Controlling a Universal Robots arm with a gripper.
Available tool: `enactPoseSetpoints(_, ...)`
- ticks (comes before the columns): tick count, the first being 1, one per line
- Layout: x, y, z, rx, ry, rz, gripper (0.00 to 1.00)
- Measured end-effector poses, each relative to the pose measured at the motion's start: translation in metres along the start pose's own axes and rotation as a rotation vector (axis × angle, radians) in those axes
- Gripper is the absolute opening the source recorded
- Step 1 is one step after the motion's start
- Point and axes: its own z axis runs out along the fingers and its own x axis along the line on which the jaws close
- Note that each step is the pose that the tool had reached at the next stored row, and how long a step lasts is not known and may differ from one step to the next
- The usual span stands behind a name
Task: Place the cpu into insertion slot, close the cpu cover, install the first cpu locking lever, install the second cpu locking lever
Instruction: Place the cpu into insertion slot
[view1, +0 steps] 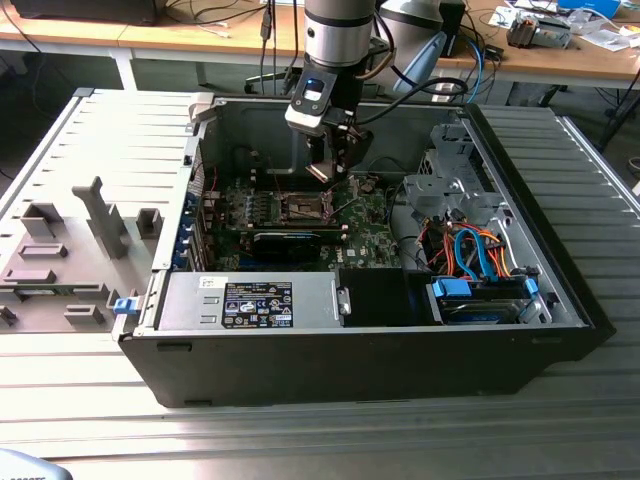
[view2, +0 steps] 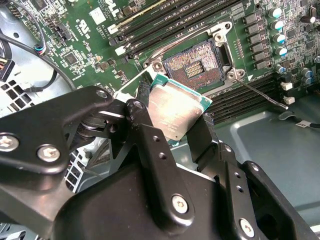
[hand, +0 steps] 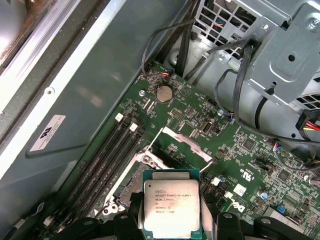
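The gripper (view2: 173, 114), clamped on the cpu (hand: 171, 206) by its edges, holds it above the green board (view2: 95, 45), near the insertion slot (view2: 196, 65)

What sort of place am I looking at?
Likely a robotics lab or workshop: an open computer case lies on a metal table, the gripper holds a cpu, and cable-strewn wooden desks stand behind.

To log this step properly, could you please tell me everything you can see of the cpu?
The cpu is a small flat square: a dull silver-grey metal top with faint print, on a thin green base showing as a rim. The gripper's black jaws clamp two opposite edges. It is not seated: it hangs over the board, next to the open slot.
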Motion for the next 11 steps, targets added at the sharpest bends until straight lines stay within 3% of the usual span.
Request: enactPoseSetpoints(11, 0.0, 0.0, 0.0002, 0.0002, -0.0004, 0.013, 0.55)
